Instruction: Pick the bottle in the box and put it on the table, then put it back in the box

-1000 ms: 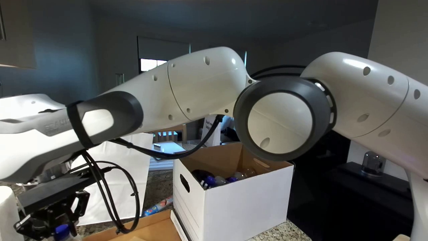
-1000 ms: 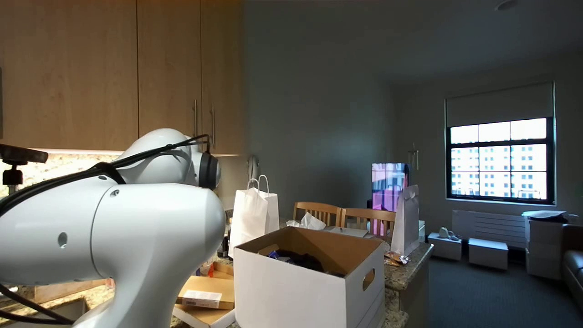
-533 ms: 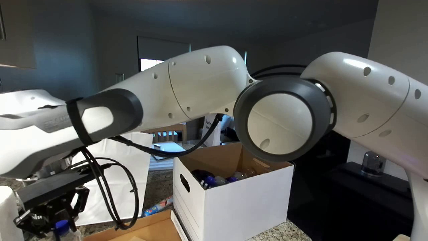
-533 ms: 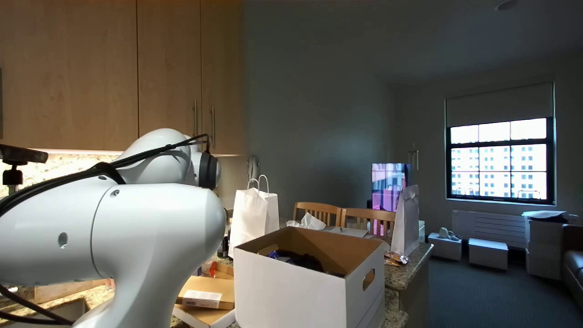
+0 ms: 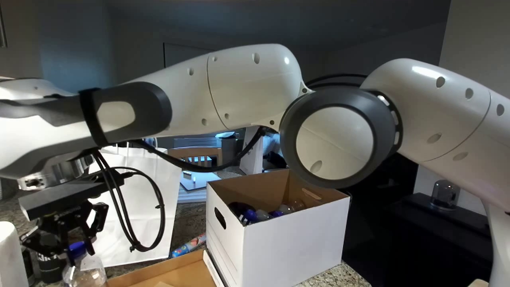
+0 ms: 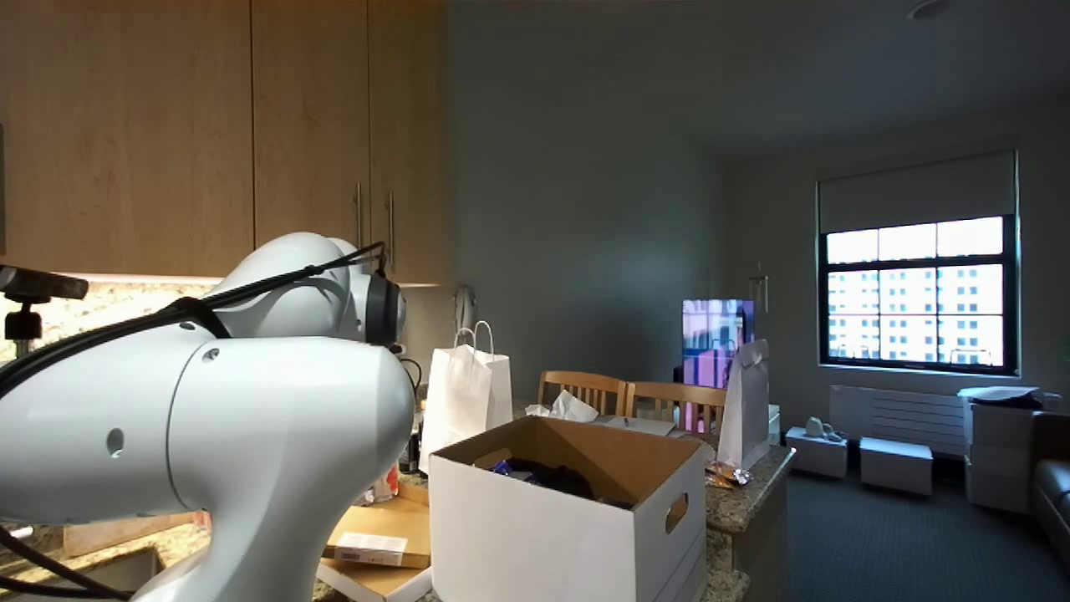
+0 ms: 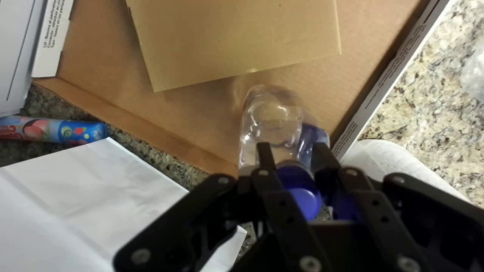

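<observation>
the gripper [image 7: 294, 155] pinches the bottle [image 7: 276, 128] at its blue-capped end; in the wrist view the bottle's long axis points to eleven o'clock, over a cardboard lid [image 7: 181, 124], contact hard to tell. in an exterior view the box [image 5: 283, 241] stands at three o'clock from the gripper, so a return should swing that way.

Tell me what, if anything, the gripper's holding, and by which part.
The gripper holds the clear bottle by its capped end, the blue cap between the jaws; the exact contact spots can't be made out.
</observation>
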